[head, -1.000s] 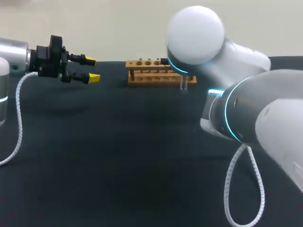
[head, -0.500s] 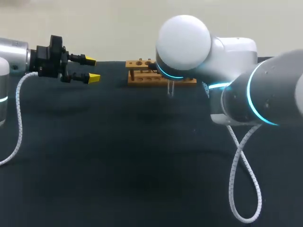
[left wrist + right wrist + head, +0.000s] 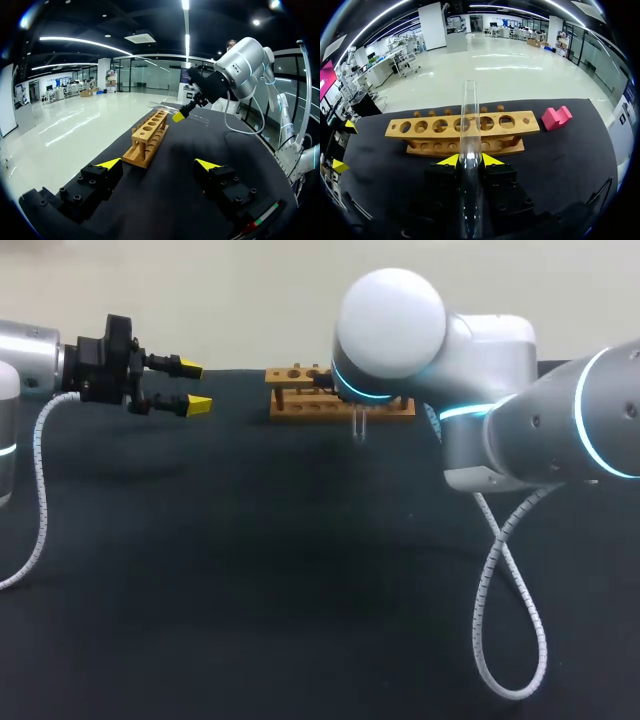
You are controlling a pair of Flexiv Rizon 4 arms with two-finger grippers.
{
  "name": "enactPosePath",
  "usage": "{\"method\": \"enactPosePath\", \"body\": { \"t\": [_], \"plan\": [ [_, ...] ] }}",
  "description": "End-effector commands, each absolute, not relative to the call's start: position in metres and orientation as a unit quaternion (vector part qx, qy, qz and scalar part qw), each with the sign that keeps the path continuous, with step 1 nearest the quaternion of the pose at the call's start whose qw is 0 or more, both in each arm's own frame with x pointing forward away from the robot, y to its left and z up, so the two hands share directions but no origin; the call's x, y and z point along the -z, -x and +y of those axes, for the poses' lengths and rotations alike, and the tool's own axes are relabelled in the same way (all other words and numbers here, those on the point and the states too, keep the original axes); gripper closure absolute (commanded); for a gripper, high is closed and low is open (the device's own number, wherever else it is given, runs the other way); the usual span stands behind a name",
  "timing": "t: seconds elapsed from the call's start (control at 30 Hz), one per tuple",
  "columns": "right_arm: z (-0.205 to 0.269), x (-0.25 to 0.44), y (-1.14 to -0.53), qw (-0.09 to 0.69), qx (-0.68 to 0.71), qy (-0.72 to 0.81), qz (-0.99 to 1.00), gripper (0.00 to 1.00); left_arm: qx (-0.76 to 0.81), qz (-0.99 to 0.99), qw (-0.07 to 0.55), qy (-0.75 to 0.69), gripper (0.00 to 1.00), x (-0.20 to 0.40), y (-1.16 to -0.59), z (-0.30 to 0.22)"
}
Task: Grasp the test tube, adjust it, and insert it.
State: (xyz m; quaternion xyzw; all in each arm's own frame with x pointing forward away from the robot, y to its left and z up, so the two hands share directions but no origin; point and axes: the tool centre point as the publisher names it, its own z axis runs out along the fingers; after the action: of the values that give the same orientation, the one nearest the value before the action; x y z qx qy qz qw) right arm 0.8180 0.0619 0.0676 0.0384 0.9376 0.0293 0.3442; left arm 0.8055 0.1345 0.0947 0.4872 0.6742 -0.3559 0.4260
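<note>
Head cam looks down from behind over the surface (image 3: 250, 570), wrist cams sit low facing the rack (image 3: 295, 408), which all three share.

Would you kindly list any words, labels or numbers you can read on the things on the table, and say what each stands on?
None: no text, number or sign can be read on the test tube, the wooden rack, the pink block or the black table.
</note>
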Motion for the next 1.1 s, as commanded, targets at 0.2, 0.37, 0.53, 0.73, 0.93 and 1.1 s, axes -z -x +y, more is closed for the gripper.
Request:
{"method": "enactPosePath", "body": {
  "t": [0.2, 0.37, 0.53, 0.73, 0.93, 1.1],
  "plan": [
    [0.062, -0.062, -0.825, 0.34, -0.034, -0.031, 0.939, 1.0, 0.355, 0.673, 0.429, -0.487, 0.0, -0.094, -0.803, 0.135],
    [0.062, -0.06, -0.827, 0.337, -0.036, -0.03, 0.94, 1.0, 0.355, 0.673, 0.429, -0.487, 0.0, -0.094, -0.803, 0.135],
    [0.062, -0.059, -0.828, 0.334, -0.038, -0.029, 0.941, 1.0, 0.355, 0.673, 0.429, -0.487, 0.0, -0.094, -0.803, 0.135],
    [0.062, -0.056, -0.829, 0.327, -0.041, -0.026, 0.944, 1.0, 0.355, 0.673, 0.429, -0.487, 0.0, -0.094, -0.803, 0.135],
    [0.063, -0.053, -0.828, 0.32, -0.046, -0.027, 0.946, 1.0, 0.355, 0.673, 0.429, -0.487, 0.0, -0.094, -0.803, 0.135],
    [0.064, -0.05, -0.828, 0.311, -0.05, -0.024, 0.949, 1.0, 0.355, 0.673, 0.429, -0.487, 0.0, -0.094, -0.803, 0.135]
  ]
}}
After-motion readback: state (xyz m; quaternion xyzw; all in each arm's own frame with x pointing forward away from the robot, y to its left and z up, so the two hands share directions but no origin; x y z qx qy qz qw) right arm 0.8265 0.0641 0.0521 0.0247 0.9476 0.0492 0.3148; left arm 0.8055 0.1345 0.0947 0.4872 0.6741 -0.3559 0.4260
